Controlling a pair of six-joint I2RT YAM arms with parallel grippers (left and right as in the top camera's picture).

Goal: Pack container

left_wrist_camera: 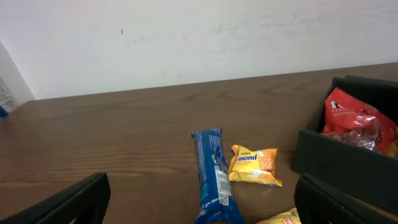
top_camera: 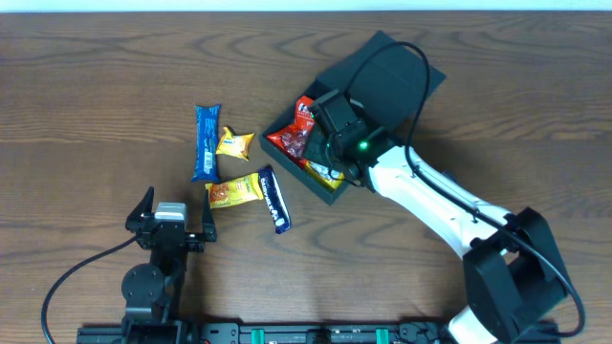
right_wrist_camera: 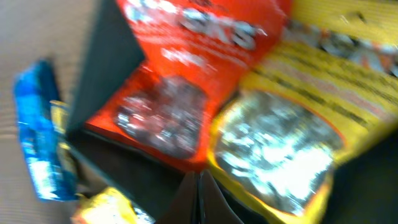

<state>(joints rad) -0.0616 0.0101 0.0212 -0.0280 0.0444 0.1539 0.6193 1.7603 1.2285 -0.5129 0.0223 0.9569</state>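
Overhead: right gripper [top_camera: 325,131] pinched shut over the open container [top_camera: 308,178], right of centre, with one red packet [top_camera: 298,129] and one yellow packet [top_camera: 325,173] inside the container. Four snack packets [top_camera: 234,192] lie beside it on the table [top_camera: 96,96]; left gripper [top_camera: 175,206] gapes.
Left wrist: fingers [left_wrist_camera: 74,202] wide; yellow wrapper [left_wrist_camera: 254,165] reads "mond".
Right wrist: fingers [right_wrist_camera: 186,199] together; lettering blurred.

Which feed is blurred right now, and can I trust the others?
Right wrist view: motion-blurred; the red packet and yellow packet in the container are smears, print unreadable, glare on the foil. Left wrist view: sharp; blue bar crisp. Overhead: clear, evenly lit.
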